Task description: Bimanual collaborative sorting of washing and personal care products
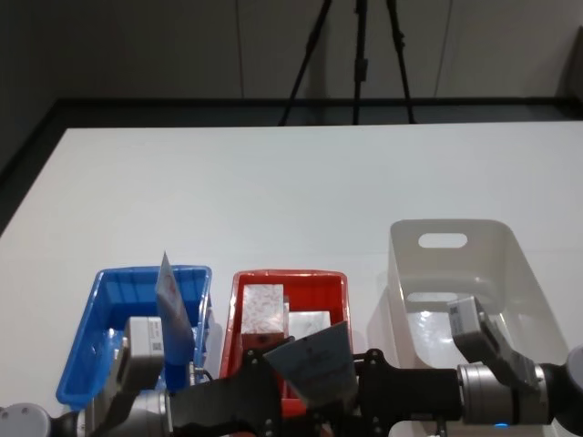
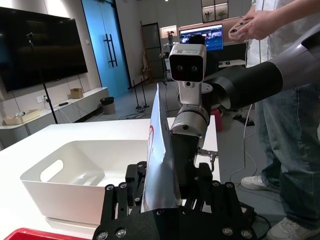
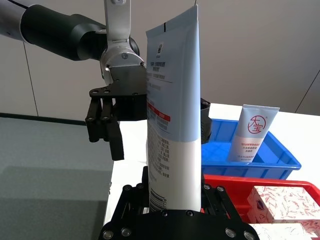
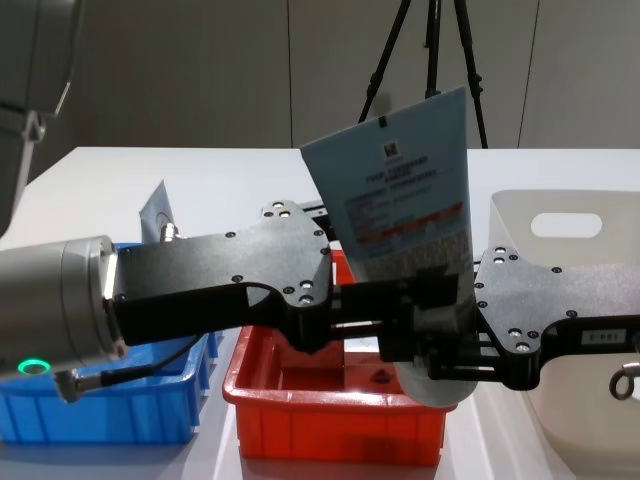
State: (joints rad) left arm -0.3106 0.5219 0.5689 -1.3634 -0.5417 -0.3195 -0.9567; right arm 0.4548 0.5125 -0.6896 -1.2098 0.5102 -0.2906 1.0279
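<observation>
One pale-blue tube (image 1: 171, 305) stands in the blue tray (image 1: 84, 330). The left pincer (image 4: 390, 300) is at the raised tube (image 4: 400, 195), low down; whether it grips I cannot tell. The right pincer (image 3: 174, 194) clamps its white base, holding it upright between the arms. It is probably light, soft-walled and slick (squeeze gently): take the firmer base, not the crimp.

– Arms?
– Silver-grey left arm (image 4: 62, 300), green light (image 4: 33, 366) (small, glowing), black wrist.
– Claws?
– Black plates, silver screws on left claw (image 3: 159, 137) and right claw (image 3: 174, 194); white camera block (image 2: 187, 55) at right wrist.
</observation>
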